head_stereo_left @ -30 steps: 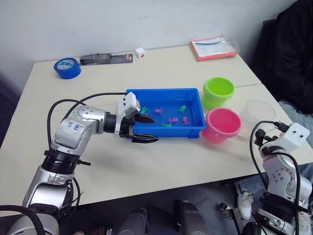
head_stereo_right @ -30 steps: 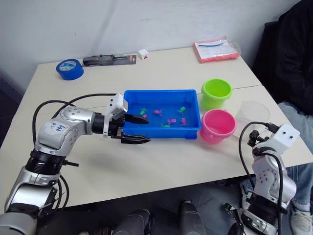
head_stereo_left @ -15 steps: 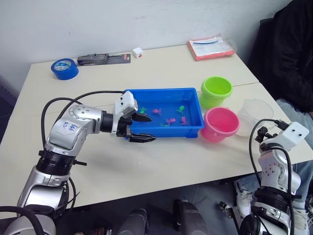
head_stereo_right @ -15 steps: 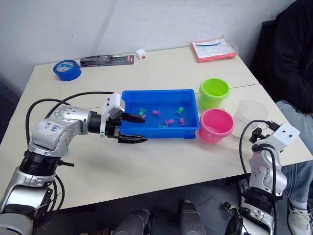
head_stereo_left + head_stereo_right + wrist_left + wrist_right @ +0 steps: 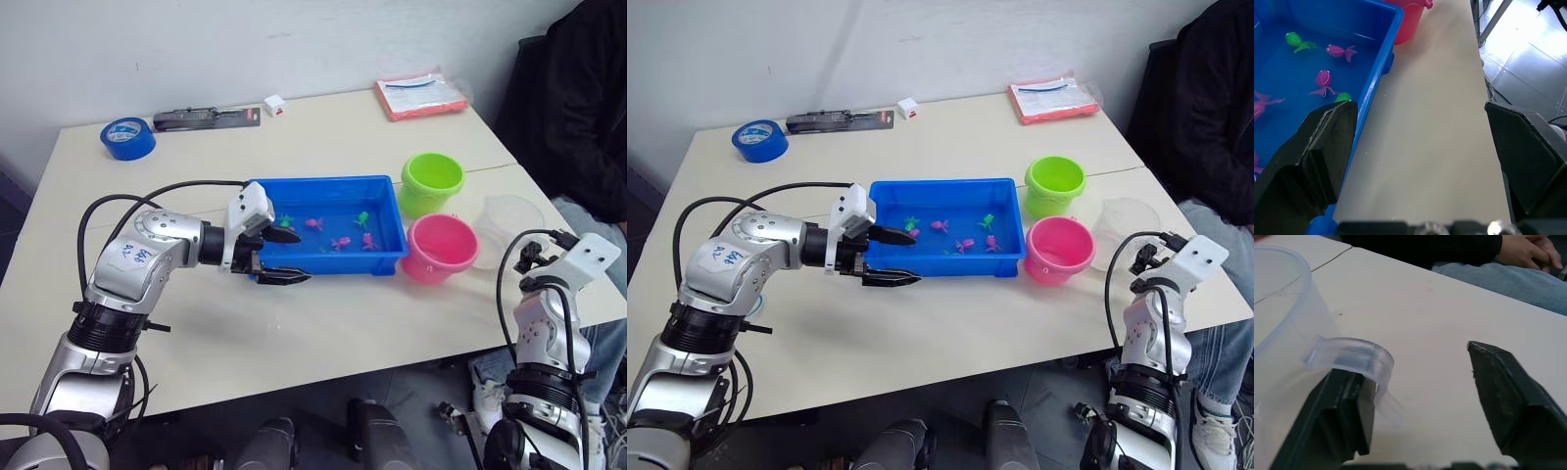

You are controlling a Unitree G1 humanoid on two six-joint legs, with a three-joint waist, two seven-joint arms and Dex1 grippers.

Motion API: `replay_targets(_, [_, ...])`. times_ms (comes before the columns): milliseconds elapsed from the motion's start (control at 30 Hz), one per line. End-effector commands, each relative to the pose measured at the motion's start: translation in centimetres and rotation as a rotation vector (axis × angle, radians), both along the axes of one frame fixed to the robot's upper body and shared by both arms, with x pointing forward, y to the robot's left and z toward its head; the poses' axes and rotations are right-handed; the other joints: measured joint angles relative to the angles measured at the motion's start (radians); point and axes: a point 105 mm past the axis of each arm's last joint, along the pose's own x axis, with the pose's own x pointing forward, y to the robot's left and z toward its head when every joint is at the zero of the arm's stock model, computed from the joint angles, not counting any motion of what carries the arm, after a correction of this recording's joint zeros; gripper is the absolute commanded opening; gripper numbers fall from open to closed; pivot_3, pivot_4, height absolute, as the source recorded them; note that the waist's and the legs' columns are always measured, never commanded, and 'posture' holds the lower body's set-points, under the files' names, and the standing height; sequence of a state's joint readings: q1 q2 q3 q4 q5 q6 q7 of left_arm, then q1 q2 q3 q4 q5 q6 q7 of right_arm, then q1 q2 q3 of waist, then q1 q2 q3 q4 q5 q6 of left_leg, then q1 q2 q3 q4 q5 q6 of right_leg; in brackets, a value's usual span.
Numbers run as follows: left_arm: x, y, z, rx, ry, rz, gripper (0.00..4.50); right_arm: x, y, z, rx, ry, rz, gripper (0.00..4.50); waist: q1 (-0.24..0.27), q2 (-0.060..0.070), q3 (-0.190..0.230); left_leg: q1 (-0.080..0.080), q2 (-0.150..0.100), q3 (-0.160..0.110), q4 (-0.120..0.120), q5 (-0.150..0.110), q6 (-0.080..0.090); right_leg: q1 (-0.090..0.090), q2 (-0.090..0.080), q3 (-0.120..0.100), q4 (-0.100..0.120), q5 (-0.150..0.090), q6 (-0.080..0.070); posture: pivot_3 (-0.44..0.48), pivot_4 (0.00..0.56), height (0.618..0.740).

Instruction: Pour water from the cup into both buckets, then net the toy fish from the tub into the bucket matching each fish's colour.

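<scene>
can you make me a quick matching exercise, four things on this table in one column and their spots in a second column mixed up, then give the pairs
Things:
1. green bucket
2. pink bucket
3. cup
4. blue tape roll

Places:
A. at the table's far left corner, beside a flat black tool
B. on the table's right side, next to the right gripper, whose fingers are open
C. against the tub's near right corner
D. by the tub's far right corner, behind the pink bucket

Pairs: 1-D, 2-C, 3-B, 4-A
</scene>
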State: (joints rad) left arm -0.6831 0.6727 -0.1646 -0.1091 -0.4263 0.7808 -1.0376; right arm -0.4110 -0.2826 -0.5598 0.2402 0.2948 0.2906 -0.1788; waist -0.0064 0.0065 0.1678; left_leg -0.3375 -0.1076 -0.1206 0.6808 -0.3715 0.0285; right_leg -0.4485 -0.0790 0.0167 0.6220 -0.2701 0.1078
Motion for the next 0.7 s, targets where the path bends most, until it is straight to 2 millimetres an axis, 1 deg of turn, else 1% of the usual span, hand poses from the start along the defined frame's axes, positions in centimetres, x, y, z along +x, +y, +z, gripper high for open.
replay_targets(33, [-0.3,0.3,0.9,-0.016,-0.03,0.001,4.5,-0.4,-0.7,2.2,-0.056,-0.068,-0.017,2.06,0.001,0.0,0.0,0.0,0.0,0.0,0.0,0.0,0.0,0.0,0.0,0.0,0.0,0.0,0.0,0.0,0.15,0.74])
replay_targets(67, [-0.3,0.3,0.9,-0.016,-0.028,0.002,4.5,-0.4,-0.7,2.4,-0.058,-0.074,-0.017,1.67,0.002,0.0,0.0,0.0,0.0,0.0,0.0,0.0,0.0,0.0,0.0,0.0,0.0,0.0,0.0,0.0,0.15,0.74])
replay_targets(133, [-0.3,0.3,0.8,-0.02,-0.025,0.003,4.5,-0.4,-0.6,2.7,-0.062,-0.086,-0.01,0.74,0.003,0.0,0.0,0.0,0.0,0.0,0.0,0.0,0.0,0.0,0.0,0.0,0.0,0.0,0.0,0.0,0.15,0.74])
replay_targets(167, [-0.3,0.3,0.8,-0.021,-0.024,0.003,4.5,-0.4,-0.6,2.8,-0.063,-0.09,-0.008,0.68,0.004,0.0,0.0,0.0,0.0,0.0,0.001,0.0,0.0,0.0,0.0,0.0,0.0,0.0,0.0,0.0,0.15,0.74])
replay_targets(267, [-0.4,0.4,0.7,-0.035,-0.019,0.003,4.5,-0.4,-0.6,3.1,-0.068,-0.097,-0.005,0.68,0.005,0.0,0.0,0.0,0.0,-0.001,0.001,0.0,0.0,0.001,0.0,0.0,0.0,0.0,0.0,0.0,0.15,0.74])
replay_targets(400, [-0.3,0.5,1.2,-0.077,-0.021,0.005,4.5,-0.4,-0.6,4.1,-0.085,-0.12,0.001,0.68,0.002,0.0,0.0,0.0,0.0,0.0,0.001,0.0,0.0,0.0,0.0,0.0,0.0,0.0,0.0,0.0,0.15,0.74])
replay_targets(533, [-0.2,0.8,2.0,-0.133,-0.049,-0.018,4.5,-0.6,0.2,7.0,-0.158,-0.166,0.067,0.68,0.002,0.001,0.0,0.0,0.0,0.0,0.001,0.0,0.0,0.0,0.0,0.0,0.0,0.0,0.0,0.0,0.15,0.74])
replay_targets(700, [-0.4,0.7,2.3,-0.168,-0.075,-0.068,4.5,-1.2,0.4,9.6,-0.286,-0.156,0.143,0.68,0.005,0.001,0.0,0.0,0.0,0.0,0.001,0.0,0.0,0.0,0.0,0.0,0.0,0.0,0.0,0.0,0.15,0.74])
